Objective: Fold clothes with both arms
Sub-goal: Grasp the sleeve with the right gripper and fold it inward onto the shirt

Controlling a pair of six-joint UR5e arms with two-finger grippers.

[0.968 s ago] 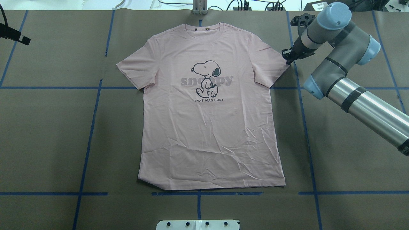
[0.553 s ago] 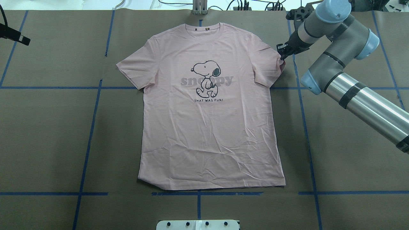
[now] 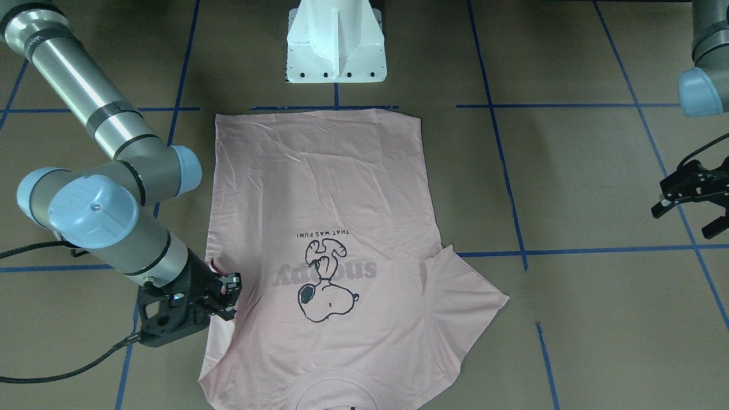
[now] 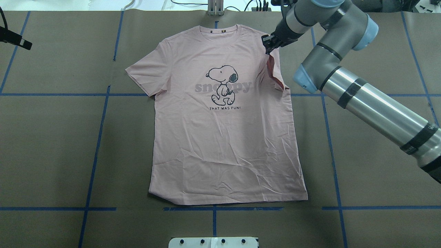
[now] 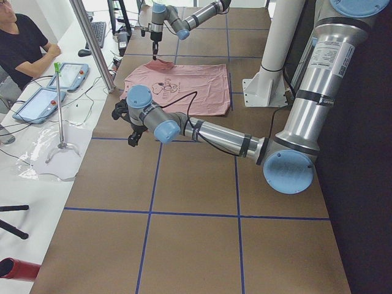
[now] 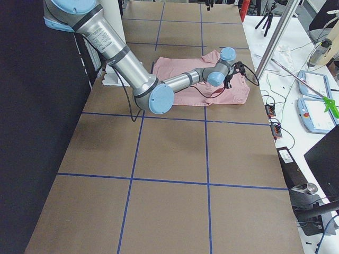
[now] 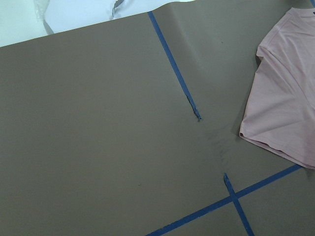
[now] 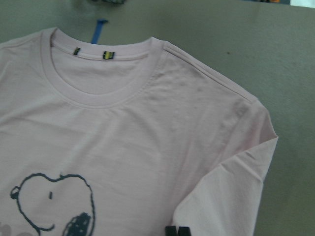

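Observation:
The pale pink T-shirt (image 4: 224,137) lies flat, Snoopy print up, collar at the table's far edge; it also shows in the front view (image 3: 319,188). My right gripper (image 4: 268,43) is shut on the edge of the shirt's right sleeve (image 4: 274,74), lifted and turned inward so its underside shows. In the right wrist view the fingertips (image 8: 177,231) pinch the sleeve hem. In the front view the right gripper (image 3: 228,290) is at the shirt's edge. My left gripper (image 3: 686,219) is open and empty, far from the shirt; the other sleeve (image 7: 285,93) lies flat.
The white pedestal base (image 3: 336,51) stands at the shirt's hem side. Blue tape lines (image 4: 100,137) grid the brown table. An operator (image 5: 24,43) sits beyond the far edge with tablets (image 5: 37,101) and a small stand (image 5: 60,122).
My right gripper has moved inward over the shirt's shoulder, carrying the sleeve edge; the sleeve went from flat to lifted and folding over. The left arm has not moved.

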